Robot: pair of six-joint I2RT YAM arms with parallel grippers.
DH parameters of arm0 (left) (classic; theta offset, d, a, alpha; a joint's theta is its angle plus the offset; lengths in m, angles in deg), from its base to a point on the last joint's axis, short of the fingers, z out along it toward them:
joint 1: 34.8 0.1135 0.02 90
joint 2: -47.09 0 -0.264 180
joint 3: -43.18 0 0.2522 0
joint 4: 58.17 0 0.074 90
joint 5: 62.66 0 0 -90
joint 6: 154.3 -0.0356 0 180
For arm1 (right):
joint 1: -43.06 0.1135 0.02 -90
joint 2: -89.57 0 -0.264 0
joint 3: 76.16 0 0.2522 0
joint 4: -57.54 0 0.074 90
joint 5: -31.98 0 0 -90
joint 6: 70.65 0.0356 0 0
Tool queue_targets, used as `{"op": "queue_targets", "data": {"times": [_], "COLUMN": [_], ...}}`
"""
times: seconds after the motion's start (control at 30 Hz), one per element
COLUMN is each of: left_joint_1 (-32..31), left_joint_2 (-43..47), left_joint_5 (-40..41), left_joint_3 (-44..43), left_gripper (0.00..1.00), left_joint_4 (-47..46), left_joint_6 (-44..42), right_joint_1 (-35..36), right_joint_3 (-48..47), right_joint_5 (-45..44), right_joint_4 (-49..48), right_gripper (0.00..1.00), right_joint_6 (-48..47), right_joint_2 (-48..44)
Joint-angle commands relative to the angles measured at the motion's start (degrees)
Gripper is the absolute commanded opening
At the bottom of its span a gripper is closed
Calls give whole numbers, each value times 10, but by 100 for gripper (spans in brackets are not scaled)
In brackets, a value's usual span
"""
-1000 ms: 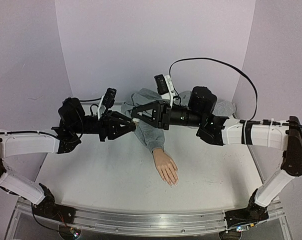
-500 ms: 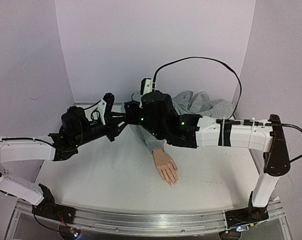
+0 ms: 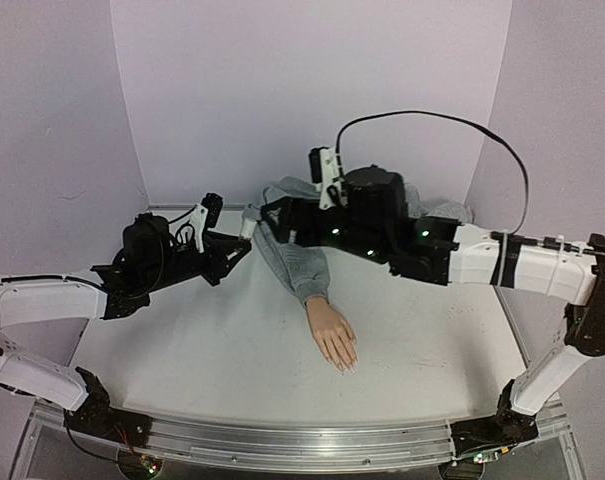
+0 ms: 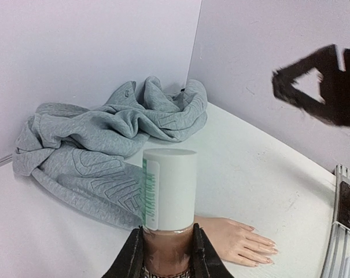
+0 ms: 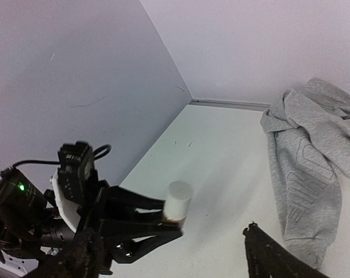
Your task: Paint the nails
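My left gripper (image 4: 168,246) is shut on a small bottle (image 4: 169,188) with a white cap and brown polish, held upright above the table at the back left (image 3: 247,222). The right gripper (image 5: 172,255) is open, its fingers spread wide just right of the bottle (image 5: 177,202) and not touching it. The flesh-coloured mannequin hand (image 3: 332,335) lies palm down mid-table. Its nails (image 3: 347,366) point toward the near edge and also show in the left wrist view (image 4: 272,251). Its grey sleeve (image 3: 297,265) runs back to the wall.
The bunched grey sweatshirt (image 4: 105,133) lies at the back middle and right of the table, behind the right arm. Pale walls (image 3: 312,90) close in the back and both sides. A metal rail (image 3: 282,445) runs along the near edge.
The right gripper has opened and drawn back to the right, away from the bottle's cap. The left gripper still holds the bottle in about the same place.
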Motion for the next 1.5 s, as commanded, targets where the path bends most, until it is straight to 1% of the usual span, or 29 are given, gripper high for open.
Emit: {"op": "queue_targets", "data": {"times": [0.0, 0.03, 0.13, 0.23, 0.3, 0.37, 0.43, 0.5, 0.57, 0.63, 0.9, 1.3, 1.4, 1.47], "left_joint_1": [27, 35, 54, 58, 58, 56, 53, 45, 37, 31, 17, 16, 17, 19], "left_joint_2": [28, 26, 13, -5, -21, -37, -49, -55, -58, -63, -82, -94, -93, -87], "left_joint_5": [-117, -148, -248, -351, -436, -502, -536, -549, -558, -561, -574, -569, -535, -488], "left_joint_3": [-24, -29, -52, -75, -90, -95, -91, -91, -97, -102, -120, -118, -108, -94], "left_gripper": [0, 0, 0, 0, 0, 0, 0, 0, 0, 0, 0, 0, 0, 0], "left_joint_4": [1, 1, 0, -7, -34, -92, -168, -207, -212, -213, -219, -222, -222, -222], "left_joint_6": [56, 70, 109, 129, 161, 211, 261, 283, 283, 284, 287, 270, 252, 229], "right_joint_1": [-87, -94, -120, -134, -134, -134, -134, -134, -134, -133, -129, -122, -114, -105], "right_joint_3": [78, 96, 141, 158, 158, 164, 178, 185, 186, 186, 170, 161, 156, 148], "right_joint_5": [180, 203, 281, 369, 428, 478, 525, 561, 585, 600, 613, 592, 567, 535], "right_joint_4": [-74, -89, -135, -176, -200, -242, -303, -364, -396, -423, -464, -470, -443, -406], "right_gripper": [94, 97, 98, 98, 98, 93, 87, 79, 69, 62, 47, 15, 9, 6], "right_joint_6": [-36, -44, -45, -37, -32, -21, -2, 14, 26, 37, 57, 62, 44, 21], "right_joint_2": [-96, -110, -134, -128, -111, -100, -94, -88, -81, -72, -37, -10, -11, -14]}}
